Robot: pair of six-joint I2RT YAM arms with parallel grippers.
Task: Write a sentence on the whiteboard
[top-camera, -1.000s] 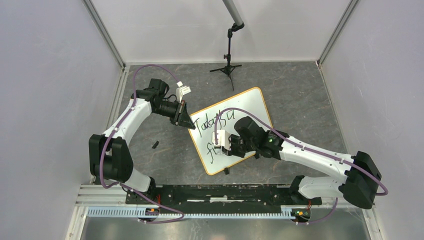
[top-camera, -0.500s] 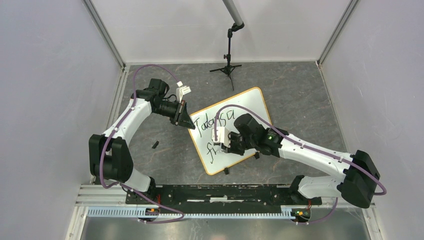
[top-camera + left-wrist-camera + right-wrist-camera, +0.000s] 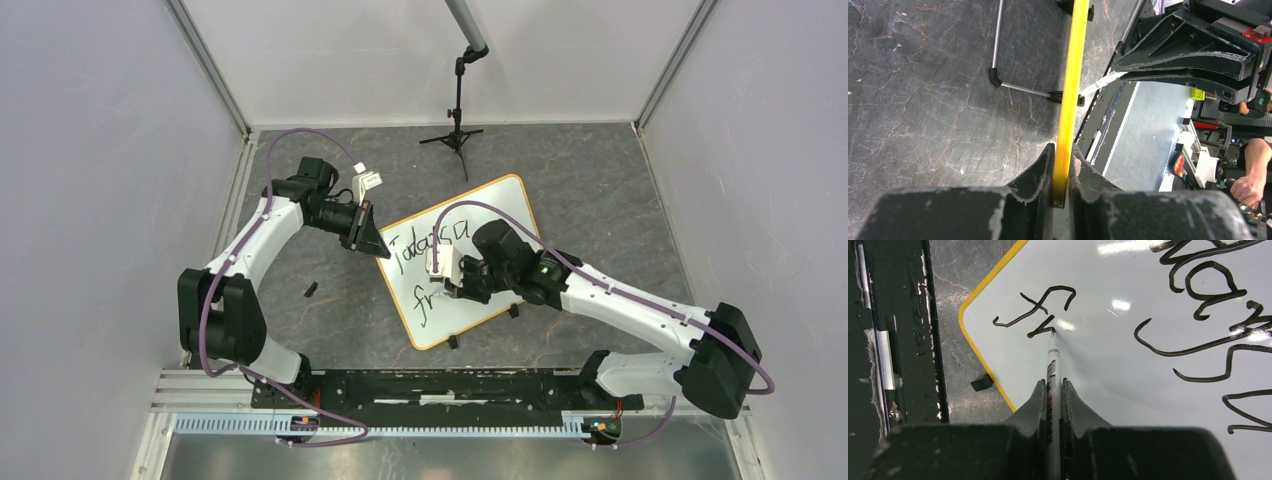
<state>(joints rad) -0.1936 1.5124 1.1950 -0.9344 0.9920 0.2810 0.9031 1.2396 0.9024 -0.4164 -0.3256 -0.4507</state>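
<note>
Top external view: the whiteboard (image 3: 505, 205) lies askew, one gripper at each side. The left gripper (image 3: 374, 242) bites its edge, and the right gripper (image 3: 447, 290) hangs over the second line of the sentence (image 3: 425, 248).

Left wrist view: jaws narrow, pinched on the board's yellow rim (image 3: 1070, 75), which runs straight out ahead of the fingertips. That's the steadying hand.

Right wrist view: jaws clamped on a marker (image 3: 1052, 357), tip just ahead of them, touching the board at the end of an "r". The first line sits to the right of the jaws; the second reads only "fr".

My call: mid-word, early in line two. The script runs back toward the jaws, so the next stroke needs light, even pressure while drawing the marker back, with the left grip firm.
</note>
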